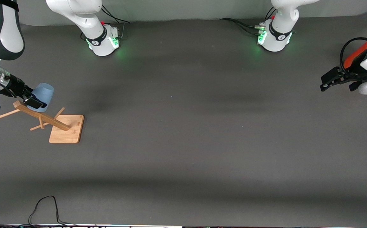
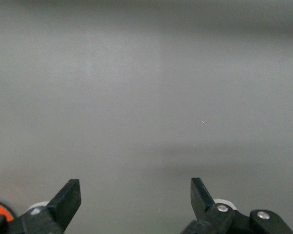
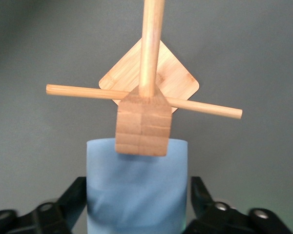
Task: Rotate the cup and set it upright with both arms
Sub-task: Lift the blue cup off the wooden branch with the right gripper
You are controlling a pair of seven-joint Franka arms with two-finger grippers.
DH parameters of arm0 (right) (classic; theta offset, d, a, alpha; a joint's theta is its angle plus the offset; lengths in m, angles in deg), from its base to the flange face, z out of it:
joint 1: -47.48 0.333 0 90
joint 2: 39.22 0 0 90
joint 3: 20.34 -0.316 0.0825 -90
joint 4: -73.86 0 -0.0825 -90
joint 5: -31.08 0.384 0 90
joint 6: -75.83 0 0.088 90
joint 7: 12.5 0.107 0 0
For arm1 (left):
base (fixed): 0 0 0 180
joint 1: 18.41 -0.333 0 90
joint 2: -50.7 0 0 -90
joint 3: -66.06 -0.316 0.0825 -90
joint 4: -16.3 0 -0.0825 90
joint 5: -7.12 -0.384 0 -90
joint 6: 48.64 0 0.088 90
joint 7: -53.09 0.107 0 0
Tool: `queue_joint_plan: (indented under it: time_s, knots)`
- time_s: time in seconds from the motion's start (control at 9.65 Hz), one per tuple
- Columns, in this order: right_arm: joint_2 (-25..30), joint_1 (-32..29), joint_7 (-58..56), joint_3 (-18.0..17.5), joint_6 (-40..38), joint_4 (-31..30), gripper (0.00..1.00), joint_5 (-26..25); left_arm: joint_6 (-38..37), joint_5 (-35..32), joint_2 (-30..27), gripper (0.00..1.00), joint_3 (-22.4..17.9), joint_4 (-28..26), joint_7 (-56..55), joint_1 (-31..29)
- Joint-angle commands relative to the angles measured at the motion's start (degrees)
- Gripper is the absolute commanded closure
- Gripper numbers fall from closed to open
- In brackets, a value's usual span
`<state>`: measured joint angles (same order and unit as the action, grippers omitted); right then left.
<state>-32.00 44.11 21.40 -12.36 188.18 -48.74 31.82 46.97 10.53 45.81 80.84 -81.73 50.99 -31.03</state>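
Observation:
The pale-blue cup (image 1: pixel 42 95) hangs tilted beside the top of a wooden rack's post (image 1: pixel 41 117), at the right arm's end of the table. In the right wrist view the cup (image 3: pixel 136 195) fills the space between the fingers. The post's block top (image 3: pixel 142 124) stands just in front of it. My right gripper (image 1: pixel 36 98) (image 3: pixel 137 187) has a finger against each side of the cup. My left gripper (image 1: pixel 324 83) (image 2: pixel 134 187) waits open over bare table at the left arm's end, with nothing between its fingers.
The rack stands on a square wooden base (image 1: pixel 66 129), and thin pegs (image 1: pixel 7 114) stick out sideways from its post. A black cable (image 1: pixel 44 207) loops along the table edge nearest the front camera. Both green-lit arm bases (image 1: pixel 106 41) stand along the edge farthest from it.

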Motion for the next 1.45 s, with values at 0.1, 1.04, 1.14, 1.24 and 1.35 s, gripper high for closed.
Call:
queue_joint_plan:
  time_s: [0.1, 1.04, 1.14, 1.24, 1.35]
  knots:
    - [1.4, 0.56, -0.23, 0.46, 0.58, -0.89, 0.42, 1.1, -0.07, 0.02, 0.76, 0.0, -0.02, 1.53, -0.53, 0.41]
    - [11.94, 13.8, 18.97, -0.25, -10.66, -0.8, 0.42, 0.49, -0.07, 0.02, 0.85, 0.0, -0.02, 1.53, -0.53, 0.32]
    - [12.47, 17.75, 24.59, -0.25, -11.45, -0.63, 0.42, 0.4, -0.07, -0.06, 0.85, 0.0, -0.02, 1.53, -0.53, 0.32]
    - [12.48, 22.66, 31.87, -0.33, -11.46, -0.54, 0.42, 0.4, -0.07, -0.15, 0.85, 0.0, -0.02, 1.44, -0.53, 0.23]
    - [11.69, 27.84, 39.07, -0.34, -11.02, -0.37, 0.43, 0.4, -0.07, -0.15, 1.11, 0.0, -0.02, 1.44, -0.53, 0.23]
